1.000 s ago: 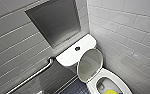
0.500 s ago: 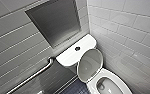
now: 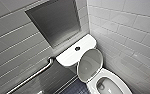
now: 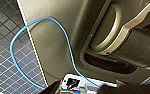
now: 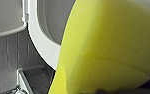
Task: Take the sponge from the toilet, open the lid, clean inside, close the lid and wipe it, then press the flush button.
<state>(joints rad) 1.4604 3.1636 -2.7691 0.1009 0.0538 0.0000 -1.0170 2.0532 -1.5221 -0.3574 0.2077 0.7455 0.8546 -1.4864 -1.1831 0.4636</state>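
The toilet (image 3: 108, 80) stands in the far right corner, its lid (image 3: 89, 63) raised and leaning back against the tank, the bowl open below it. The flush button (image 3: 77, 48) sits in the middle of the tank top. A metal grab bar (image 3: 33, 75) runs along the left wall. The jaws of the right gripper (image 5: 108, 83) are pinching the sponge (image 5: 111, 45) (it is very near the wrist camera), in the air just before the toilet's white rim. For the left gripper (image 4: 86, 88) I cannot tell the jaws; a blue cable (image 4: 18, 37) loops beside it above the dark tiled floor (image 4: 3, 50).
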